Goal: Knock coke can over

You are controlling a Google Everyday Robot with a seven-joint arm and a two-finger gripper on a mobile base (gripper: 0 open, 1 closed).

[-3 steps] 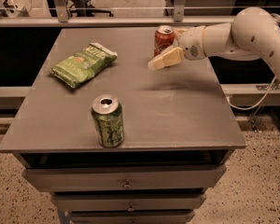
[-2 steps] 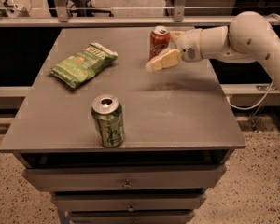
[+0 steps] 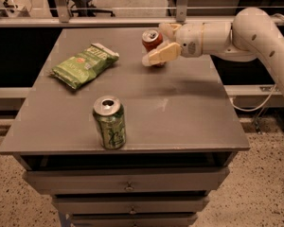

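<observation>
The coke can point(image 3: 150, 40), red with a silver top, stands near the far edge of the grey table point(image 3: 180, 112) and seems to lean slightly left. My gripper point(image 3: 159, 43) reaches in from the right at can height. Its fingers are open: the near finger point(image 3: 162, 54) lies across the front of the can's lower part, and the far finger point(image 3: 167, 29) is behind the can's right side. The gripper touches the can on its right.
A green soda can point(image 3: 110, 122) stands upright near the table's front edge. A green chip bag point(image 3: 84, 64) lies at the left. The white arm point(image 3: 255, 30) spans the far right. Drawers sit below the tabletop.
The gripper has moved left along the far edge, and the coke can has shifted left with it and now leans a little.
</observation>
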